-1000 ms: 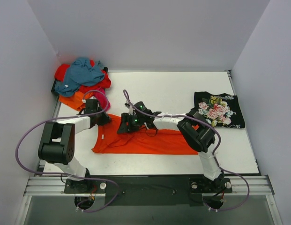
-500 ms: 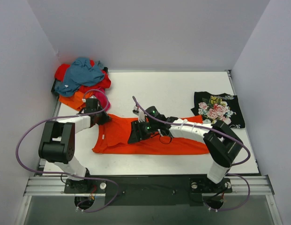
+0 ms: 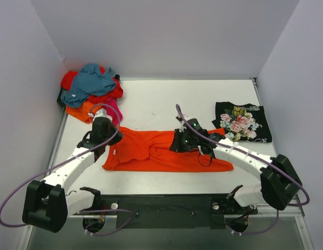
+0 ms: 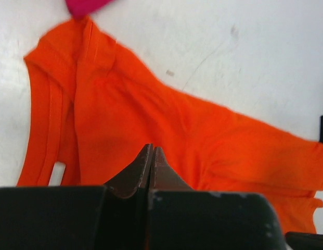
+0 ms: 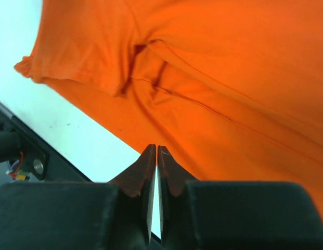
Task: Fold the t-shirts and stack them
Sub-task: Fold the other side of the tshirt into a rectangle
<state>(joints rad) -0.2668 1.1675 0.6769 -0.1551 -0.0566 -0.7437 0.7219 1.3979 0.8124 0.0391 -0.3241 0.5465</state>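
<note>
The bright orange soft cloth t-shirt [image 3: 145, 156] lies flat on the white table [image 3: 203, 99], just under and ahead of both hands. The left gripper [image 4: 152, 148] has its fingers pressed together with nothing between them. The right gripper [image 5: 153, 147] is closed almost as tightly, showing only a thin slit, and it holds no cloth. For the fold, I think each hand must first open, then go down and pinch all layers at the edge nearest its tips. Both should lift together, so the cloth does not twist. The shirt makes a long band. Its long axis runs from one hand to the other, and the neck end seems to point toward the left gripper.
</note>
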